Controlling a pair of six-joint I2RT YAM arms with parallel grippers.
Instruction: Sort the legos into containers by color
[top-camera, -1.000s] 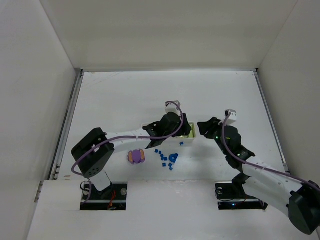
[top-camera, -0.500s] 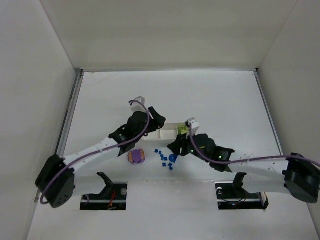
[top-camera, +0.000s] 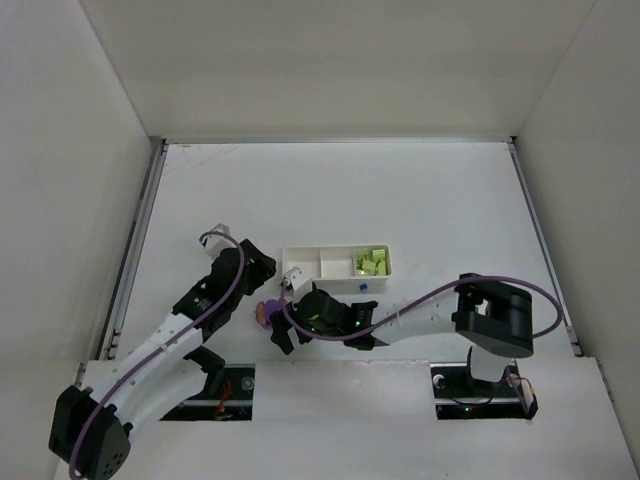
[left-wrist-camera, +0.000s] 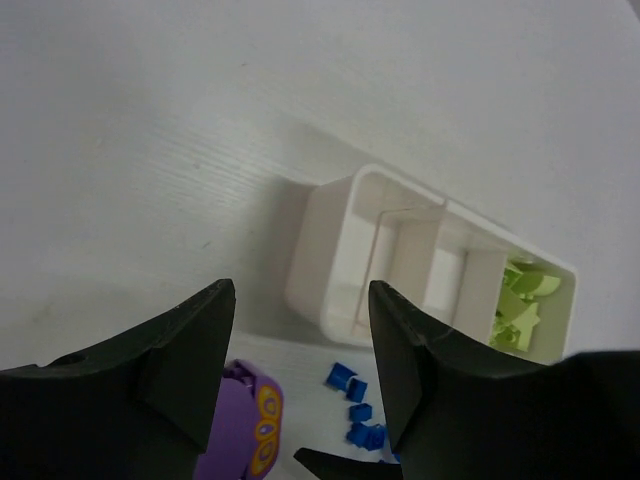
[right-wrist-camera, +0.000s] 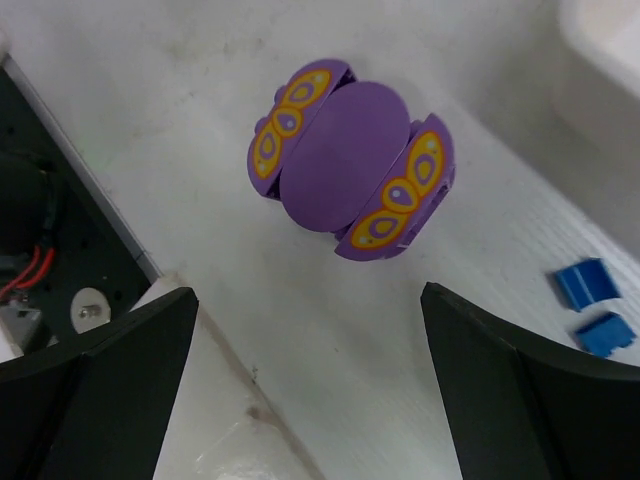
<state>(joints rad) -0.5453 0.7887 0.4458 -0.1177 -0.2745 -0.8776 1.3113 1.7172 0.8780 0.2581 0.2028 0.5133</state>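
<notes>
The chunky purple-and-orange piece (right-wrist-camera: 350, 160) lies on the table just beyond my right gripper (right-wrist-camera: 308, 300), which is open wide with nothing between its fingers. From above, this piece (top-camera: 267, 311) sits left of the right gripper (top-camera: 285, 320). Small blue legos (left-wrist-camera: 352, 385) lie in front of the white containers tray (left-wrist-camera: 320, 270); two blue legos (right-wrist-camera: 590, 285) show in the right wrist view. Yellow-green pieces (top-camera: 371, 262) fill the tray's right compartment. My left gripper (top-camera: 254, 268) hovers left of the tray (top-camera: 300, 258), open and holding nothing.
The table's front edge and the dark opening with the arm base (right-wrist-camera: 40, 230) lie close to the purple piece's left in the right wrist view. The right arm (top-camera: 420, 315) stretches across the near table, covering most blue bricks from above.
The right arm swung left from beside the tray to the purple piece and its gripper opened wide. The left arm drew back left, away from the tray.
</notes>
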